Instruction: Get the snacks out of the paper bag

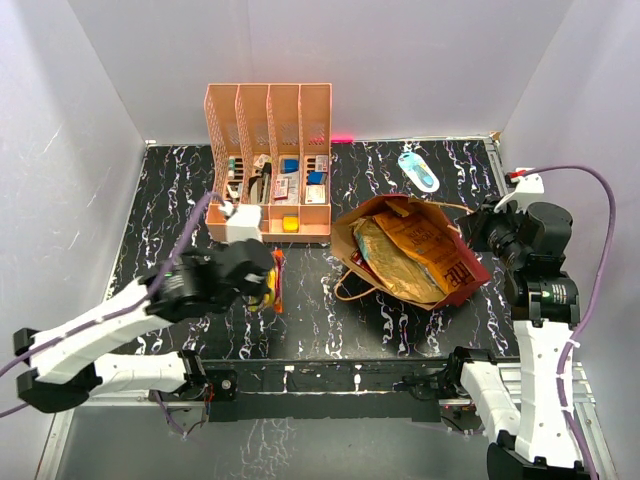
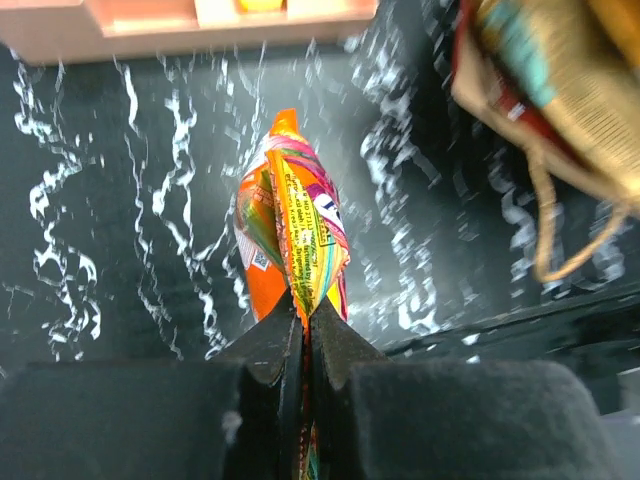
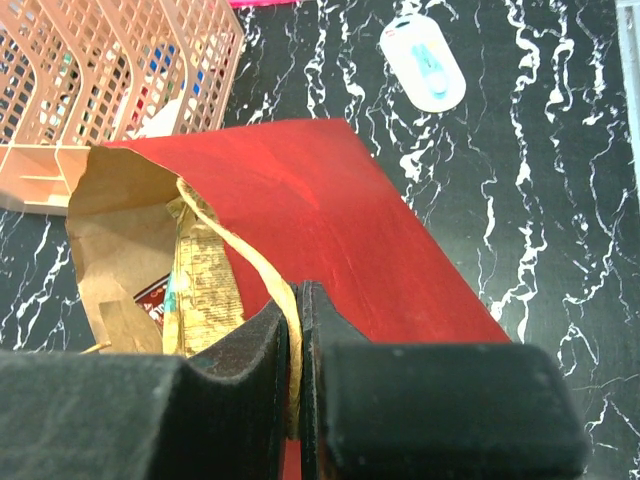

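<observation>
We can read no whole word anywhere. The candy packet [image 2: 290, 230] carries a block of fine black print down its yellow seam and a white letter fragment on purple, both too small to make out. The gold chip bag [image 1: 430, 250] in the paper bag [image 1: 345, 240] shows large dark letters turned sideways, which may read "THE". Dark fine print covers a gold packet [image 3: 205, 280], blurred. Labels in the organiser [image 1: 270, 120] are too small.

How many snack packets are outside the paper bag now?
1: the orange-red candy bag, pinched by the left fingers over the table, in front of the peach organiser. The mustard-gold chip bag and more lie in the paper bag; some may be hidden.
</observation>
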Controlling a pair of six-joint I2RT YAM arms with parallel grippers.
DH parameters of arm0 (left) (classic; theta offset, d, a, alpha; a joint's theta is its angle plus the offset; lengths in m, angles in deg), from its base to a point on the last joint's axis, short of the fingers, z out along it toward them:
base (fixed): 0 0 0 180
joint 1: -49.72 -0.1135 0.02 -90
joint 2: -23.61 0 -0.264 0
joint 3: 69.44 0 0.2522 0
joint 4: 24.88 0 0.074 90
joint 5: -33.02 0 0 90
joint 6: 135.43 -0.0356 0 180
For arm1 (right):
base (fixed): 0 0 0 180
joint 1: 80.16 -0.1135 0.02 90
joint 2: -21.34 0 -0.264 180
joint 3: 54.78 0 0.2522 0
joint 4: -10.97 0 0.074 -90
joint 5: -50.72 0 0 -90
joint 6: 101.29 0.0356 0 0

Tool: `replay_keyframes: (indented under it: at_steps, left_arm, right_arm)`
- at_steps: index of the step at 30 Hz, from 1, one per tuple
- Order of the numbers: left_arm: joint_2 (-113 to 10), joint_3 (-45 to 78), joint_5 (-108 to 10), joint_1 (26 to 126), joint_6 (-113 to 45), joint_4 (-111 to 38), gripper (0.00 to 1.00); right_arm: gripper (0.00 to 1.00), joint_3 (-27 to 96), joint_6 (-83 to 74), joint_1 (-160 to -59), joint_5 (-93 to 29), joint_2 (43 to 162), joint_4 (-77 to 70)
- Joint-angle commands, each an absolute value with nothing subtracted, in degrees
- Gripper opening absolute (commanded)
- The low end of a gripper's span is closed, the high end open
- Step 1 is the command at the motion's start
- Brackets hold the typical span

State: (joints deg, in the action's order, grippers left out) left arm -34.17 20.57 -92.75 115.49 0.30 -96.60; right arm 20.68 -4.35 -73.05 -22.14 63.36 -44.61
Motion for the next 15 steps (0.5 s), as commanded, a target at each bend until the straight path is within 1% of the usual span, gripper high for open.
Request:
replay_keyframes:
  at_steps: [1, 2, 4, 6, 8, 12, 15]
  left_arm:
    - [-33.9, 13.3, -87.9, 113.2, -1.9, -92.6, 0.0]
    - [-33.3, 11.3, -84.4, 111.3, -3.3, -88.9, 0.0]
    - [-33.3, 7.8, -73.3, 103.9, -7.4, -82.5, 0.0]
    - [-35.1, 5.6, -60.6, 95.3, -9.6, -77.9, 0.0]
    - [-37.9, 3.7, -50.8, 88.8, -11.0, -74.0, 0.0]
    - [-41.3, 0.0, -35.9, 81.6, -11.0, -64.9, 0.0]
    - [-42.7, -3.7, -28.6, 77.5, -8.8, -57.7, 0.0]
  right_arm:
    - [0.08, 19.7, -4.6, -73.2, -20.7, 63.0, -41.9]
    - [0.08, 19.6, -4.5, -73.2, -20.5, 63.0, -41.9]
    - [0.08, 19.3, -4.2, -73.2, -20.3, 63.1, -41.6]
    - [0.08, 19.6, -3.8, -73.2, -19.8, 63.6, -41.9]
    - [0.08, 20.0, -3.7, -73.2, -19.4, 64.0, -42.2]
    - [0.08, 20.3, -3.3, -73.2, -18.8, 64.0, -42.5]
    - [0.08, 20.3, -3.2, -73.1, -18.9, 63.8, -42.5]
